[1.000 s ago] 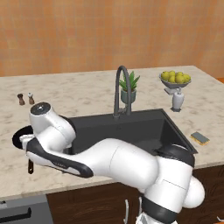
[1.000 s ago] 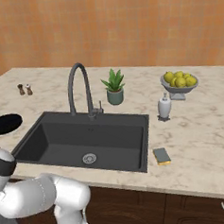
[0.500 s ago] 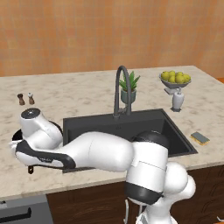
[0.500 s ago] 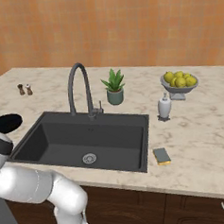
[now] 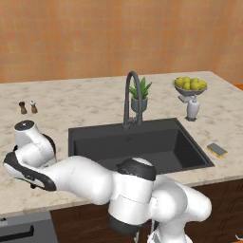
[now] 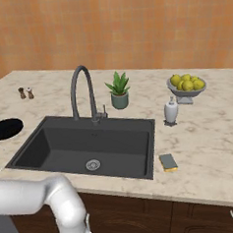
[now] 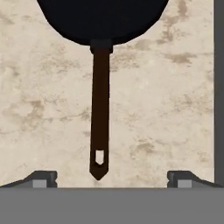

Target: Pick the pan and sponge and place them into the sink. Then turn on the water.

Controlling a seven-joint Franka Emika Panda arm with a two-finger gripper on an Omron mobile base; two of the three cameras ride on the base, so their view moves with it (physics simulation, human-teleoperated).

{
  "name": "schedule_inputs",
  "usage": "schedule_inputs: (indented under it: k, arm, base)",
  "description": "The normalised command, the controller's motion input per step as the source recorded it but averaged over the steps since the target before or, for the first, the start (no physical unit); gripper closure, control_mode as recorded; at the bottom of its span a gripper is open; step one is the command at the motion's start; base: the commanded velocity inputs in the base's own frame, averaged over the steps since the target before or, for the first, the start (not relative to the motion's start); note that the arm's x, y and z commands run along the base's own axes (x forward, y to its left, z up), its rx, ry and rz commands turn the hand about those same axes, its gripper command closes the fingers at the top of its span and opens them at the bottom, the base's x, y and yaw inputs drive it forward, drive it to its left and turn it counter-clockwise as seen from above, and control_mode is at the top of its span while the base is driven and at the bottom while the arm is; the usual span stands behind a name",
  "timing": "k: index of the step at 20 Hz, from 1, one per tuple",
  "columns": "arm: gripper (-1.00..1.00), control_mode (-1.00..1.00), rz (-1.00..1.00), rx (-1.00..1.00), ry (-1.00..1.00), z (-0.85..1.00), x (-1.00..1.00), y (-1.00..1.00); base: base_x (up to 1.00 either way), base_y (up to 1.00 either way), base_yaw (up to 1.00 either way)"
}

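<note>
Fingertips of the gripper (image 7: 112,177) are sitting spread wide, straddling the handle end of the pan (image 7: 100,131), probably lining up to grasp it. It is lying on the counter (image 7: 166,109) left of the sink (image 6: 66,146); the sponge (image 6: 168,162) is waiting right.

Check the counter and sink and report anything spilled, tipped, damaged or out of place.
Nothing stands out. The pan lies flat on the counter left of the sink, and the sponge lies flat on the sink's right. The faucet is dry, and the plant, bottle and fruit bowl stand upright.
</note>
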Motion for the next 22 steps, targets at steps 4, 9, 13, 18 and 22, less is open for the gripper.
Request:
schedule_inputs:
  k: [4,9,13,18,22]
  arm:
    - [-1.0,-1.0,0.0,-0.05,0.0,-0.35,0.29,0.04]
    - [-1.0,-1.0,0.0,-0.04,0.0,-0.4,0.37,0.18]
    - [-1.0,-1.0,0.0,-0.03,0.0,-0.41,0.29,0.31]
    - [-1.0,-1.0,0.0,-0.01,0.0,-0.27,0.28,0.25]
    - [-1.0,-1.0,0.0,0.0,0.0,-0.21,0.07,0.0]
  base:
    - [0.0,0.0,0.0]
    - [0.0,0.0,0.0]
    - [0.0,0.0,0.0]
    - [0.0,0.0,0.0]
    - [0.0,0.0,0.0]
